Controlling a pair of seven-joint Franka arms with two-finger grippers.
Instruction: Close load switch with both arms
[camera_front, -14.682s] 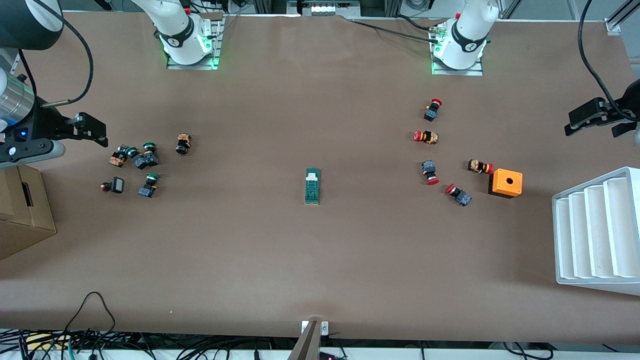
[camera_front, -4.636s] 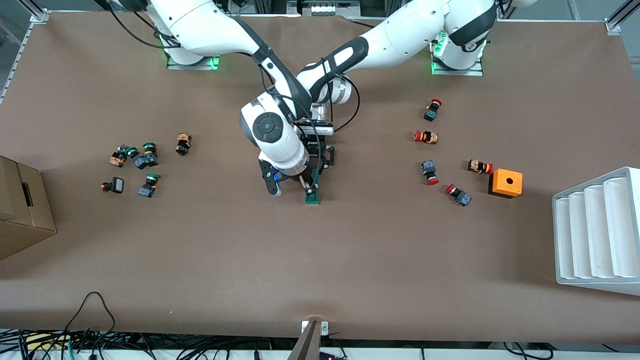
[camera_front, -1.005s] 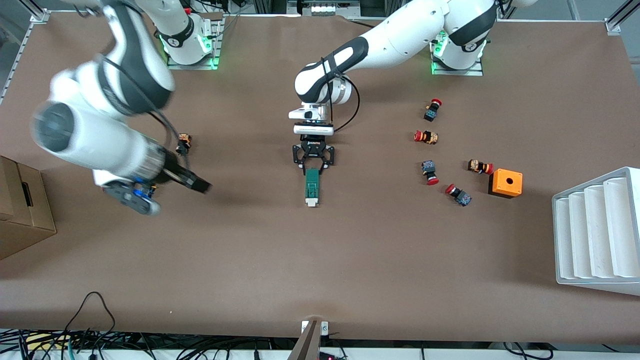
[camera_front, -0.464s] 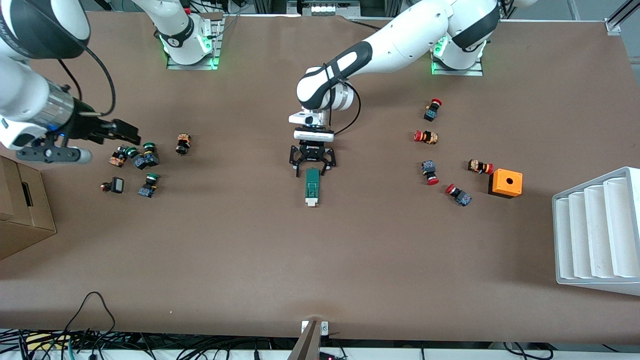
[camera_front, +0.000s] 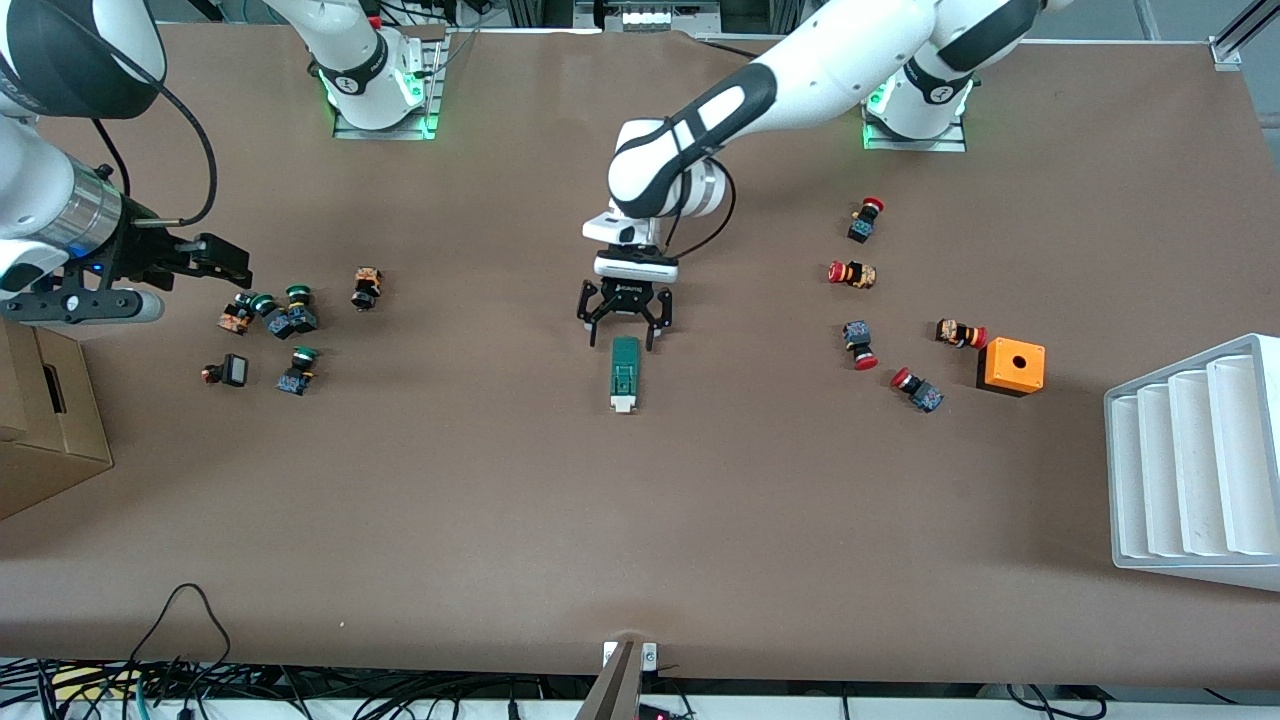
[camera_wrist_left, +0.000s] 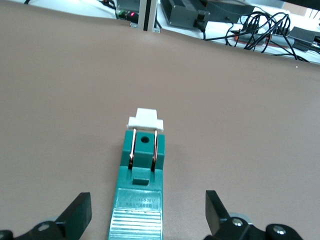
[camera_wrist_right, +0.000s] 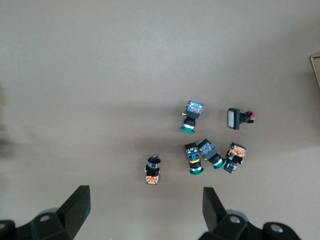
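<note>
Mid-table (camera_front: 640, 520), on brown covering: load switch (camera_front: 624, 373) lying flat, long axis running toward the front camera, white tab at the end nearer that camera. Seen also in left wrist view (camera_wrist_left: 139, 185), teal-green body, two copper blades lying along the top, white tab at the end away from the gripper.

Over the switch's end away from the front camera: left gripper (camera_front: 624, 335), fingers spread apart on either side of the body, not touching it; both fingertips (camera_wrist_left: 80, 212) clear of the green block in the wrist view, nothing held. Left arm reaching in from its base toward the switch.

Well apart from the switch, toward the right arm's end of the table: right gripper (camera_front: 222, 262) up in the air, over table beside a cluster of green-capped push buttons (camera_front: 280, 318). Fingers apart and empty in the right wrist view (camera_wrist_right: 142, 212); same button cluster (camera_wrist_right: 210, 150) visible below it.

Toward the left arm's end, well apart from the switch: scattered red-capped push buttons (camera_front: 858, 272), and just beside them an orange box (camera_front: 1011, 366) with a hole on top. White stepped tray (camera_front: 1190, 460) near that table edge. Cardboard box (camera_front: 45, 430) at the other edge.
</note>
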